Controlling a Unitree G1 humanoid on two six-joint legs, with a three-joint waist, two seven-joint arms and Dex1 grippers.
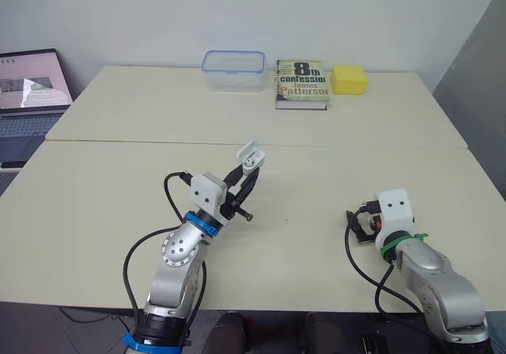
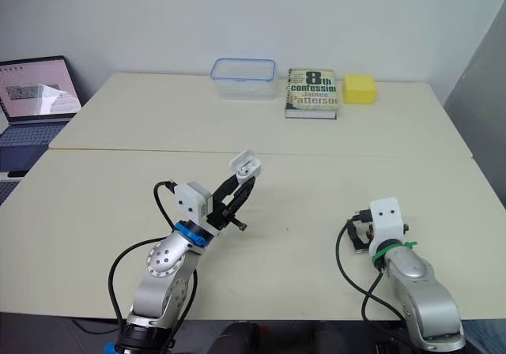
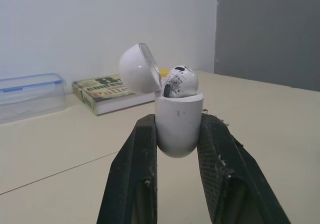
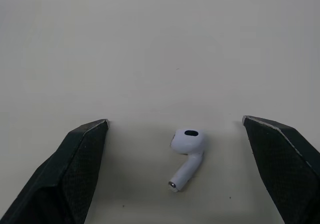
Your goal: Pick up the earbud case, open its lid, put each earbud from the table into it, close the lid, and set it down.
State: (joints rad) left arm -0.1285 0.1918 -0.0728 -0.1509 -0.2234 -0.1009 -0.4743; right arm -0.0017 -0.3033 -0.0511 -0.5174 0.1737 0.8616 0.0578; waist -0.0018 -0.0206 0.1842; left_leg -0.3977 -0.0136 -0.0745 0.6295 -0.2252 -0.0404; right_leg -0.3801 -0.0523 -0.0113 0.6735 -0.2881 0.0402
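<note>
My left gripper [image 1: 248,171] is raised above the table and shut on the white earbud case [image 3: 177,126]. The case stands upright between the two black fingers [image 3: 135,154]. Its lid [image 3: 136,68] is flipped open, and one white earbud [image 3: 180,80] sits in the case. My right gripper [image 4: 175,121] is open and low over the table near the front right. A second white earbud [image 4: 187,151] lies loose on the table between its fingers, touching neither. In the head views the right gripper [image 1: 360,226] points at the table.
Along the table's far edge stand a clear plastic box with a blue rim [image 1: 233,70], a paperback book [image 1: 301,84] and a yellow sponge [image 1: 349,79]. An open laptop [image 1: 32,85] sits off the table's left side. A seam [image 1: 356,146] runs across the two joined tabletops.
</note>
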